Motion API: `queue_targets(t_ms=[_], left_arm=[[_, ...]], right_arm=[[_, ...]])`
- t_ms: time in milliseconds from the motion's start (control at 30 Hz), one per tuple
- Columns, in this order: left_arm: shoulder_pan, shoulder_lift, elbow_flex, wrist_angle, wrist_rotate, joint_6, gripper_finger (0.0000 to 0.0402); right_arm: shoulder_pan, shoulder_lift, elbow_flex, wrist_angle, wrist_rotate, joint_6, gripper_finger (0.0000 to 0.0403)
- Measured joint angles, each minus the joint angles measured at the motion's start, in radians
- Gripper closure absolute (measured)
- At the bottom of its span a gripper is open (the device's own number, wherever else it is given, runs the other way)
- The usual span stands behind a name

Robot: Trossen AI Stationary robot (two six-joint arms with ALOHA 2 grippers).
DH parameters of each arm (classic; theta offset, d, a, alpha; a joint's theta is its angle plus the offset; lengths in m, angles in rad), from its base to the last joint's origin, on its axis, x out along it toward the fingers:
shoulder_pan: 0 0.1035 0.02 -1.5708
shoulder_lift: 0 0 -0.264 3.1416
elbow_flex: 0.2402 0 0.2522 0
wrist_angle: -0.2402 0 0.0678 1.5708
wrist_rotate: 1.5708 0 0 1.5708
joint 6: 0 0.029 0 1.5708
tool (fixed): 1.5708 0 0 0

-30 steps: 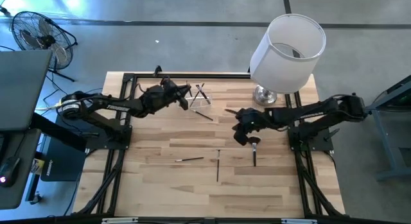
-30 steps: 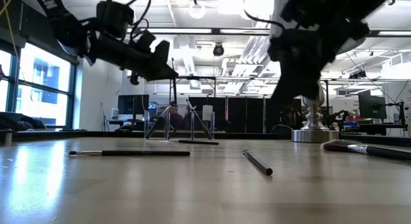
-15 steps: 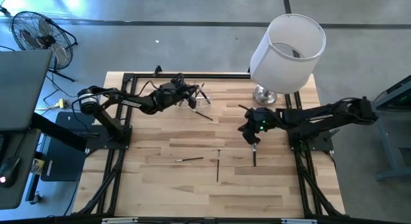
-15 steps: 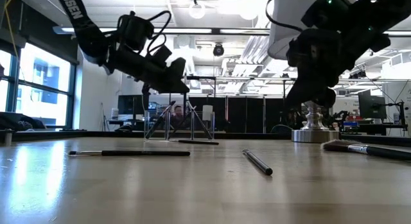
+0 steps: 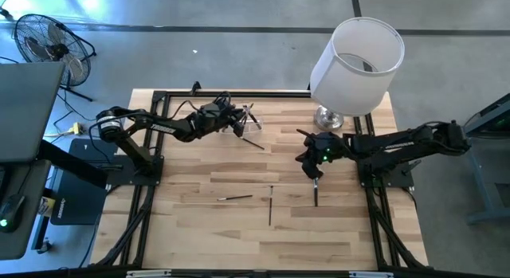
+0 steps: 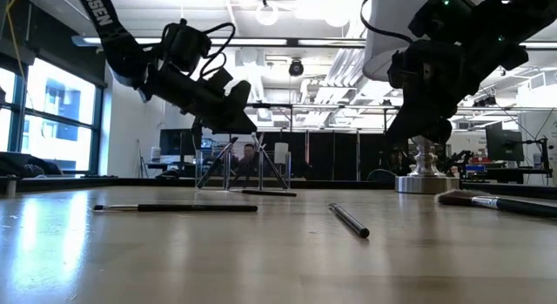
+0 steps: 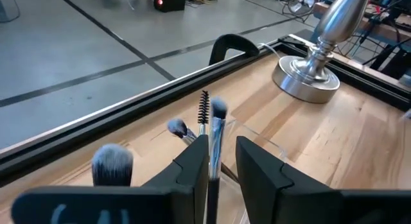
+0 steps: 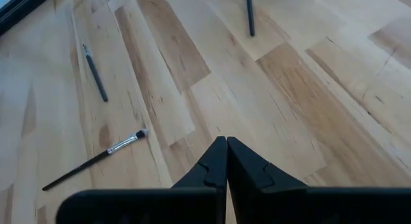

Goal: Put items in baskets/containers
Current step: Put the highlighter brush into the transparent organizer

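A clear holder stands at the table's far side with several brushes upright in it, heads up. My left gripper is level at the holder, open, with one blue-headed brush between its fingers. Loose brushes lie flat on the table: a silver-ferruled one, a dark one, a fluffy-headed one and one beside the holder. My right gripper hangs shut just above the table, over the fluffy brush's head end, holding nothing. My left gripper's fingers come level from the table's left side, one on each side of the blue-headed brush's handle. The handle lies along the inner face of one finger, and the other finger stands clear of it. The brush stands nearly upright; the gripper hides its lower end.
A big white lampshade on a silver base stands at the far right, close behind my right arm. A black frame rail runs along the table's far edge behind the holder. The near half of the table holds only the loose brushes.
My left gripper has gone down and toward the table's right edge, up to the holder. My right gripper has drawn back a little toward the table's right edge and stayed shut. The loose brushes have kept their places.
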Motion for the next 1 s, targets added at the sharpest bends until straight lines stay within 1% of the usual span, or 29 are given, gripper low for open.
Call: queue_targets(t_ms=[233, 367, 533, 633, 767, 867, 1000], left_arm=[[0.0, -0.003, 0.002, 0.009, 0.0, 0.003, 0.0322], [0.0, -0.024, 0.026, 0.009, 0.008, 0.012, 0.0321], [0.0, -0.111, 0.052, 0.011, 0.009, 0.076, 0.0321], [0.0, -0.179, 0.053, -0.012, 0.008, 0.088, 0.0321], [-0.001, -0.287, 0.052, -0.096, 0.024, 0.089, 0.0321], [-0.03, -0.358, 0.053, -0.197, 0.028, 0.086, 0.0324], [-0.116, -0.414, 0.052, -0.358, 0.011, 0.086, 0.0355]], right_arm=[[0.0, 0.0, 0.0, 0.0, -0.001, -0.007, 0.0402], [0.002, 0.0, 0.0, 0.0, -0.001, -0.002, 0.0401], [0.002, 0.0, 0.0, 0.003, -0.001, -0.002, 0.0401], [0.002, 0.0, 0.0, 0.003, 0.01, -0.004, 0.0398], [0.003, 0.0, 0.0, 0.004, 0.055, -0.006, 0.0397], [0.003, 0.0, 0.0, 0.004, 0.089, -0.006, 0.04], [0.003, 0.0, 0.0, 0.004, 0.119, -0.006, 0.0401]])
